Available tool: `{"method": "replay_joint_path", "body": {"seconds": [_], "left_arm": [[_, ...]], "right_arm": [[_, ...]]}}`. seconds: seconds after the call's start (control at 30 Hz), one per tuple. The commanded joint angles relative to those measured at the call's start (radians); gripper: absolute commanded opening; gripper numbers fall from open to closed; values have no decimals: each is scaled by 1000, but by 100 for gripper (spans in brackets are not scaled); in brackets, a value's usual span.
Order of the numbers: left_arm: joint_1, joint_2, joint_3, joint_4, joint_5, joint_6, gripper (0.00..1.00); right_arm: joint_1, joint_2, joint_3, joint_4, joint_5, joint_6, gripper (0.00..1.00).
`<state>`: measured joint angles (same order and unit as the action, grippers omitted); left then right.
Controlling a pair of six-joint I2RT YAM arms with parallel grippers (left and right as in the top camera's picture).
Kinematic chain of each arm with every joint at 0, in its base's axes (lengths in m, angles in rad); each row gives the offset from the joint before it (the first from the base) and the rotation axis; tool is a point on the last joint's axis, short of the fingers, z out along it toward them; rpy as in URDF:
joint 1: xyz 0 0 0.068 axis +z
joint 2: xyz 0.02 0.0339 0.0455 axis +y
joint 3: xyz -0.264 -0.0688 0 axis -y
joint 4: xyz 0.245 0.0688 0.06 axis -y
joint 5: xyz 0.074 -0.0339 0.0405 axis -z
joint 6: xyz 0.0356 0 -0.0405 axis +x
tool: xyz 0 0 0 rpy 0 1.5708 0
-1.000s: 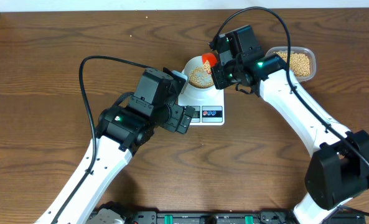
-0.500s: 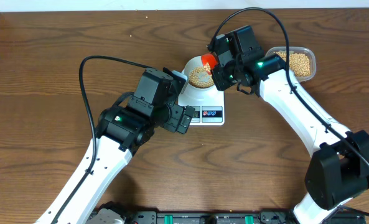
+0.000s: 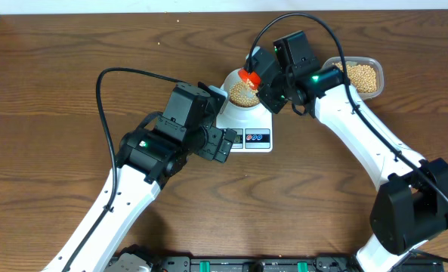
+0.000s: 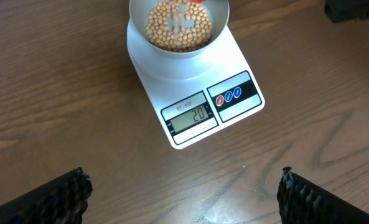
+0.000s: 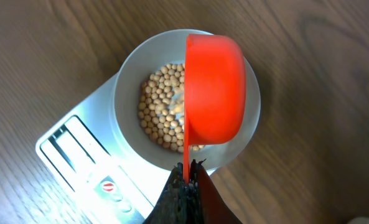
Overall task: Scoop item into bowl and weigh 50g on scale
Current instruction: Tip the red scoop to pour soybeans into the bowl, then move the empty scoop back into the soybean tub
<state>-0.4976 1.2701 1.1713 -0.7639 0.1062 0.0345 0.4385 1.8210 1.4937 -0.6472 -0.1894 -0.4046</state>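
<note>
Currently right gripper (image 5: 185, 180) pinches the handle of a red scoop (image 5: 215, 87), tipped sideways over the bowl (image 5: 125, 93). Bowl sits on the scale (image 4: 153, 81), beans (image 5: 159, 106) inside. Left gripper (image 4: 184, 193) spread wide, empty, near the scale's front edge.

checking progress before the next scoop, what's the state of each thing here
beans: some in bowl, more in tub
bowl: on scale, partly filled
scale: on, display reads 20
scoop: tipped over bowl, held by right gripper
tub: open, holds beans
left gripper: open, empty
right gripper: shut on scoop handle
</note>
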Motion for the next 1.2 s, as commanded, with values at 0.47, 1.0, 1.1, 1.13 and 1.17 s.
{"method": "replay_joint_path", "body": {"seconds": [0.47,1.0,1.1,1.13,1.17], "left_arm": [[3,7,-3,-6,6,14,98],[3,7,-3,-6,6,14,98],[3,7,-3,-6,6,14,98],[3,7,-3,-6,6,14,98],[3,7,-3,-6,6,14,98]], "right_arm": [[-71,-31,66,8,-232,25,1],[-444,-63,70,-116,-452,233,1],[-521,-63,70,-148,-429,242,1],[-543,-63,70,-156,-408,252,1],[-579,-63,70,-172,-361,255,1]]}}
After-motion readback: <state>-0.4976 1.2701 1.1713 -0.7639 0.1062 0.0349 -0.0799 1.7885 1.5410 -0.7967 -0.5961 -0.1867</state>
